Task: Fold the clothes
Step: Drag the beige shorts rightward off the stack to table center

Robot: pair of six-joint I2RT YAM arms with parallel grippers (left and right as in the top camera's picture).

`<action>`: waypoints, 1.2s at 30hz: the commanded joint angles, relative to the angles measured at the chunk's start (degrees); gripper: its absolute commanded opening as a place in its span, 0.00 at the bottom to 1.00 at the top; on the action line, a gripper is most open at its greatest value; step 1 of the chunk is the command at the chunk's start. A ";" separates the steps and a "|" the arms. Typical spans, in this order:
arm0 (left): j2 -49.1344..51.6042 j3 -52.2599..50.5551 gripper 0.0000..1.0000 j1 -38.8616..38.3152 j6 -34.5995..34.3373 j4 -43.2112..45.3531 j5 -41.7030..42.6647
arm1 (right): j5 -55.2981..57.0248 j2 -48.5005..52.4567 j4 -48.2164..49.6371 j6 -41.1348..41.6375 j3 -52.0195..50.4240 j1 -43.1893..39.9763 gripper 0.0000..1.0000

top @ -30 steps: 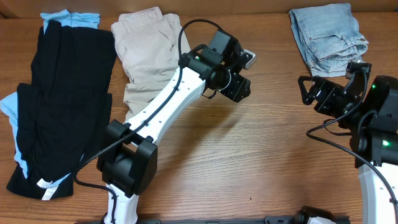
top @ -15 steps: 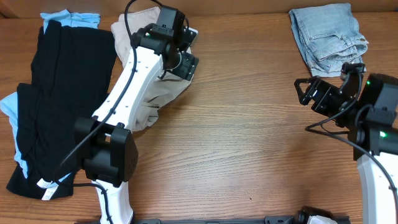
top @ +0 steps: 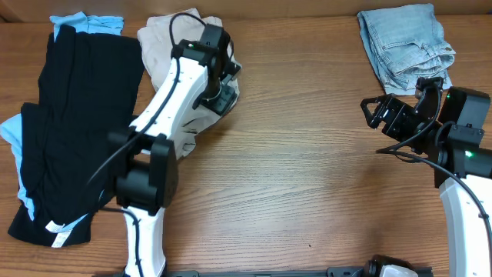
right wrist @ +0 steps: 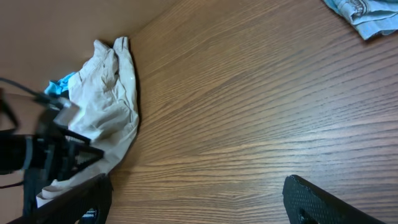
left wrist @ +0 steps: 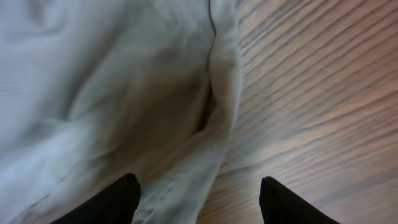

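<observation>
L tool (left wrist: pixel 198 182) spread over khaki shorts (left wrist: pixel 93 93) edge; R tool (right wrist: pixel 196 182) spread above wood table (right wrist: pixel 249 112).

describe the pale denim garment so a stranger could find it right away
Start at the far right corner of the wooden table, beyond the right gripper. The pale blue denim garment lies bunched there alone, the only clothing on that side and the only denim.

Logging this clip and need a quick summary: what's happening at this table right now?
The left pincer hangs open over the edge of the beige shorts, where cloth meets the wooden table; it grips nothing. The right pincer is open and empty over bare wood, apart from the pale denim garment. A black garment lies over a light-blue garment at the left.
</observation>
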 commanded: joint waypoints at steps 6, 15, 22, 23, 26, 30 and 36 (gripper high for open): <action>4.28 -0.26 0.29 -0.48 2.14 0.09 -1.64 | 0.02 -0.04 0.09 -0.44 1.22 -0.02 0.91; 4.31 5.01 0.04 -2.51 -1.86 -5.22 0.92 | 0.02 -0.07 1.31 -0.44 1.22 -0.09 0.91; 4.31 14.34 0.04 -10.51 -2.86 -13.99 9.44 | 0.00 -0.07 3.13 -0.39 1.97 -0.46 0.91; 4.31 14.73 0.04 -11.89 -2.86 -14.38 9.55 | 0.00 -0.07 3.13 -0.39 2.27 -0.92 0.91; 4.31 14.84 0.04 -16.48 -2.89 -14.97 10.36 | 0.00 -0.17 2.86 -0.15 3.32 -3.04 0.91; 4.31 14.86 0.04 -21.75 -2.89 -15.06 11.93 | -0.04 -0.50 1.44 0.04 5.35 -7.63 0.91; 4.31 14.86 0.21 -27.54 -4.46 -14.21 12.66 | -3.69 -1.38 -0.35 0.00 8.81 -16.52 0.91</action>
